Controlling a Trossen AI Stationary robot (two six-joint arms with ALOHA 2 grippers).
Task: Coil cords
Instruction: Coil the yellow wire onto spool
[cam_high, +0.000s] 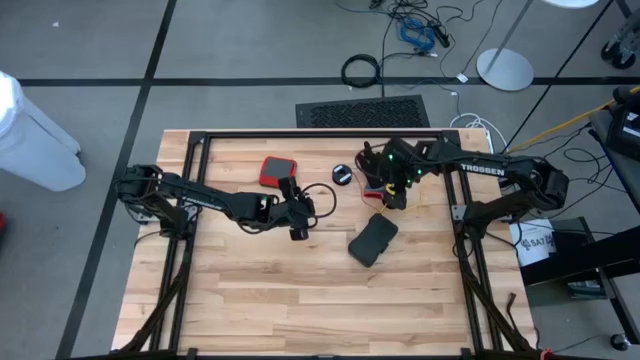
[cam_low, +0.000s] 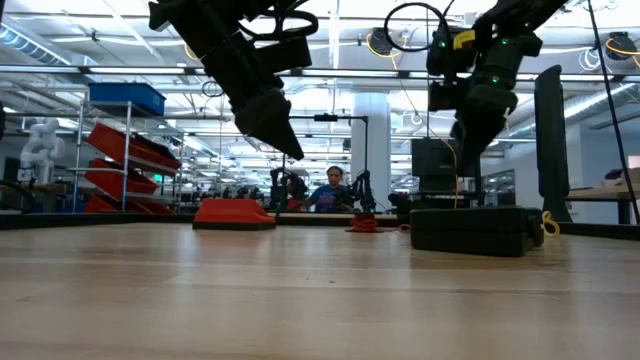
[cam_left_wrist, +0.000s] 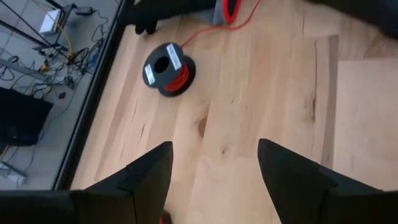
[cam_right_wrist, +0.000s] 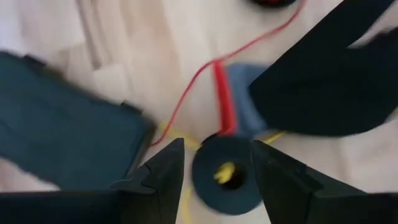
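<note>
The red-orange cord (cam_left_wrist: 211, 28) runs across the wood to its black reel (cam_left_wrist: 166, 68), which lies flat on the table at the far middle (cam_high: 343, 174). My left gripper (cam_left_wrist: 214, 149) hangs open above bare wood, nearer than that reel, with nothing between its fingers. My right gripper (cam_right_wrist: 217, 149) is open and points steeply down. Below it a black reel with a yellow core (cam_right_wrist: 225, 171) lies on the table, showing in the gap between the fingers. A yellow cord (cam_right_wrist: 165, 130) runs off beside it. In the low view both grippers (cam_low: 275, 125) (cam_low: 470, 130) hang well clear of the table.
A dark flat case (cam_high: 373, 240) lies near the table's middle, just beside the yellow reel. A red case (cam_high: 278, 172) sits at the far left of centre. A blue piece (cam_right_wrist: 245, 93) lies by the red cord. Black frame rails (cam_high: 300, 134) edge the table.
</note>
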